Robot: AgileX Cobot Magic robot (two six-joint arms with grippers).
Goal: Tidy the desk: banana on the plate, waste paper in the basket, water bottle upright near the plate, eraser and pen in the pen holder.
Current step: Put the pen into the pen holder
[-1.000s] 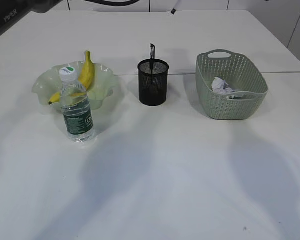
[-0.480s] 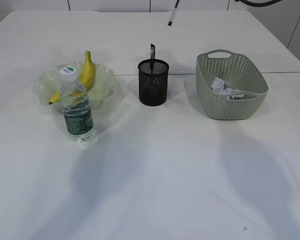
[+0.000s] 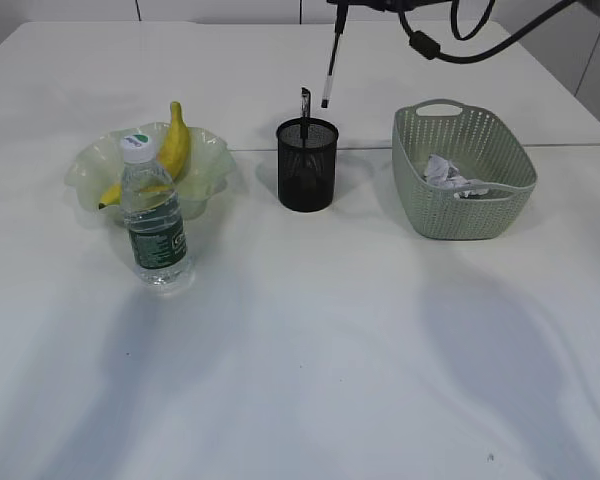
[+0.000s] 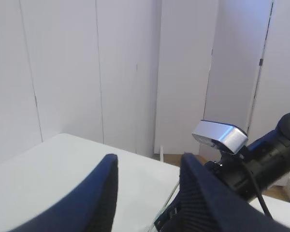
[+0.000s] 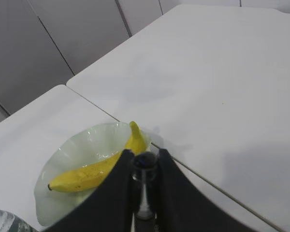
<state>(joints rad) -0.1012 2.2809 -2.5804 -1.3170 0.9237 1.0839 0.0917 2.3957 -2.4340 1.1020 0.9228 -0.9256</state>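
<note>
My right gripper point(image 5: 145, 162) is shut on a pen point(image 3: 329, 65) that hangs upright, tip down, just above the black mesh pen holder point(image 3: 306, 165). Another pen point(image 3: 304, 103) stands inside the holder. The banana point(image 3: 172, 150) lies in the ruffled green plate point(image 3: 85, 170), with the water bottle point(image 3: 155, 220) upright in front of it. Crumpled waste paper point(image 3: 448, 172) sits in the sage-green basket point(image 3: 460, 185). My left gripper point(image 4: 150, 159) is raised off the desk point(image 3: 310, 350), open with nothing between its jaws. The eraser is out of view.
The right arm and its cables point(image 3: 450, 25) cross the top of the exterior view. In the left wrist view the other arm's camera point(image 4: 220, 135) sits close on the right. A seam point(image 3: 570, 145) between two tabletops runs behind the objects.
The right arm has lowered the pen from the top edge down toward the pen holder. The left arm has left the top-left corner of the exterior view.
</note>
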